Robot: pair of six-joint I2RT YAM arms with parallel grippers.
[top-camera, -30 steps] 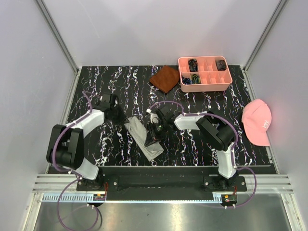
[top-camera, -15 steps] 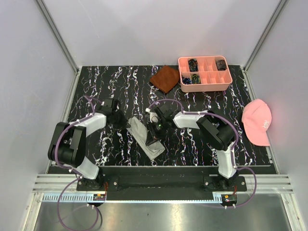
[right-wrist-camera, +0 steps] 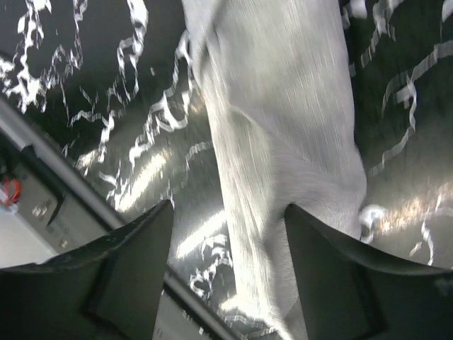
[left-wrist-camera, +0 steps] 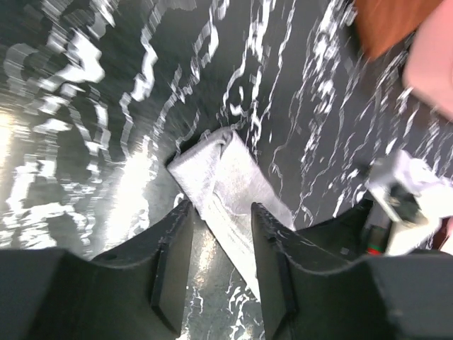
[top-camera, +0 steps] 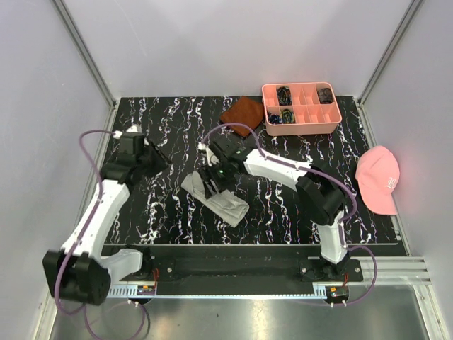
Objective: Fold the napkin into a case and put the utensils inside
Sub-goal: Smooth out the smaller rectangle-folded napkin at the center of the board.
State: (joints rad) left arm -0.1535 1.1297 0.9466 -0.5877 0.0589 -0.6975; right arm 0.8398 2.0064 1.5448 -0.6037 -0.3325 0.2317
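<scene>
Table: black slab with white marble veining (top-camera: 163, 212), walled on three sides by pale panels.
Napkin: light grey fabric napkin (top-camera: 228, 204), folded into a narrow layered strip. It lies flat on the table a little left of centre, slanting from far-left to near-right.
Napkin, left wrist view: the strip's (left-wrist-camera: 225, 183) squared end with a folded edge is in view. The strip then runs away toward the lower right of the picture.
Napkin, right wrist view: the cloth (right-wrist-camera: 283, 106) fills the middle of the picture, soft and rumpled, with a low ridge along it.
Left gripper (top-camera: 157, 159): on a long-stretched arm at the left of the table, pointing toward the napkin's far-left end. Near that end but apart from it.
Left jaws: partly open, nothing between them (left-wrist-camera: 219, 211); the cloth shows through the gap.
Right gripper (top-camera: 211, 185): reached across to the left, directly over the far-left half of the napkin.
Right jaws: spread (right-wrist-camera: 228, 209), left finger beside the strip, right finger over the cloth in the wrist view. Contact with the cloth cannot be told; both wrist views are blurred.
Far side: small rust-brown square cloth (top-camera: 242, 113), with a pink plastic compartment tray (top-camera: 301, 128) just to its right, edges close. Small dark items sit in some tray cells.
Right edge: pink cap (top-camera: 379, 180), well apart from the rest.
</scene>
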